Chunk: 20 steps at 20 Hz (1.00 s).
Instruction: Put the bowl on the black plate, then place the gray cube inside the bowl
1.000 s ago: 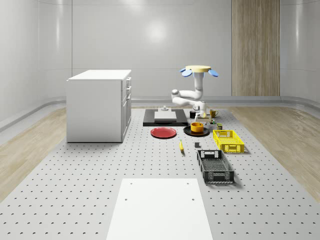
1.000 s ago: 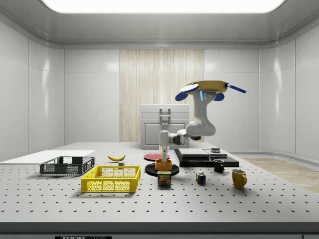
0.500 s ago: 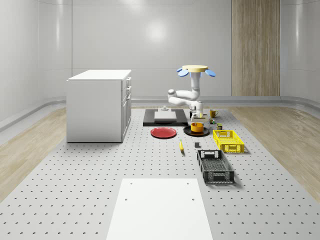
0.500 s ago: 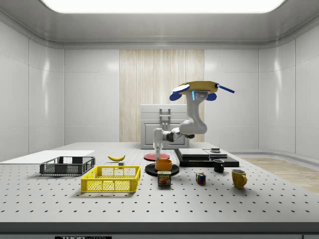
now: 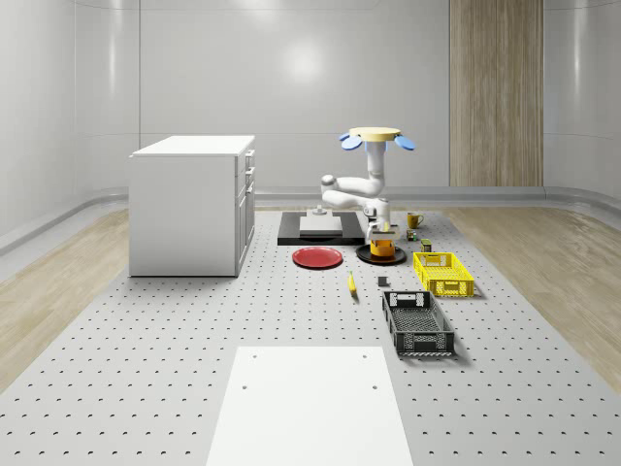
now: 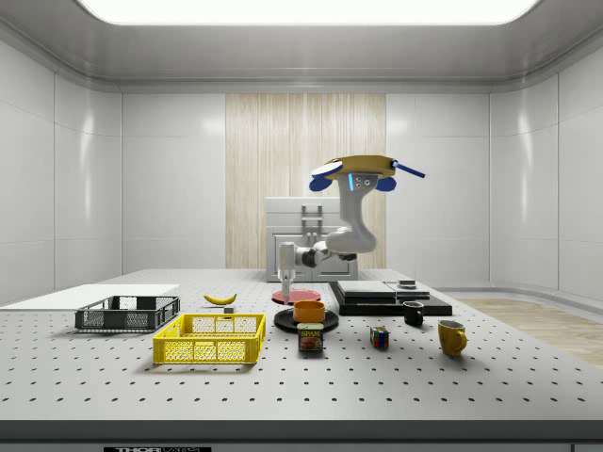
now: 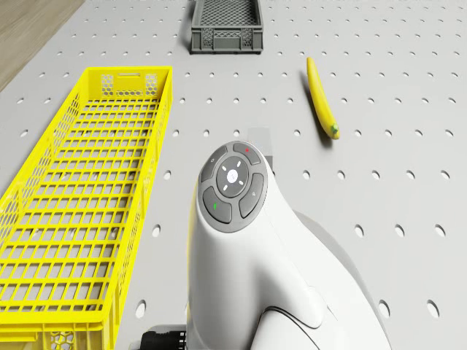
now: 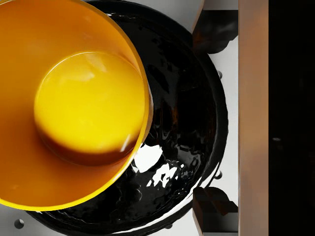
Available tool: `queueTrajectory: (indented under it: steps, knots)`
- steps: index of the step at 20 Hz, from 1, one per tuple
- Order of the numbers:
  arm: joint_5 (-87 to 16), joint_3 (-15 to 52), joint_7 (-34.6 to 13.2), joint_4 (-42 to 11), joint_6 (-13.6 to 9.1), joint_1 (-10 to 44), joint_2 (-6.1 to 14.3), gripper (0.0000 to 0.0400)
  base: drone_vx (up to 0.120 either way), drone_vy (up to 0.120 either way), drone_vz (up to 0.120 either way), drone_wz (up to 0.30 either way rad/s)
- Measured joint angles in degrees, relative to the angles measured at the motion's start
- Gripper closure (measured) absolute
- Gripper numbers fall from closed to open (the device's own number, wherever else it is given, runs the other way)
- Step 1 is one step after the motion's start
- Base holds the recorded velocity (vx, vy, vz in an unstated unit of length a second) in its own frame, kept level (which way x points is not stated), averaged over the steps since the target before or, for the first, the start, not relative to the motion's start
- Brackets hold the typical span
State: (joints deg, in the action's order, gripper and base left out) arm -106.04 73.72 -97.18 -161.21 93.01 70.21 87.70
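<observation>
The room is bright and evenly lit. In the side view a long white ceiling light panel (image 6: 301, 9) glows overhead, and the pale glossy wall panels (image 5: 291, 87) carry soft blurred reflections of it. Shadows on the grey perforated tabletop (image 5: 146, 369) are faint and short, pooled close beneath the things standing on it. In the wrist view the glossy black round plate (image 8: 187, 123) shows rippled white glare just beside the rim of the orange-yellow bowl (image 8: 69, 103); the bowl's floor glows bright yellow with a dark crescent of shade along one side. In the drone view the white arm housing (image 7: 255, 270) is smoothly shaded.
</observation>
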Motion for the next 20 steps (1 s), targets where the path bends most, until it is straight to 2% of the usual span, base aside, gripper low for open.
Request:
queueTrajectory:
  steps: [6,11,13,20]
  knots:
    - [0.0,0.0,0.0,0.0,0.1,0.0,0.1,0.0000,0.120,-0.007,0.000,0.000]
    - [0.1,0.0,0.0,0.0,0.2,0.1,0.2,0.0000,0.120,-0.112,0.000,0.000]
    - [0.1,0.0,0.0,0.0,0.2,0.1,0.2,0.0000,0.120,0.000,-0.020,0.000]
    - [0.1,0.0,-0.1,0.0,0.3,0.1,0.3,0.0000,0.120,0.000,-0.120,0.000]
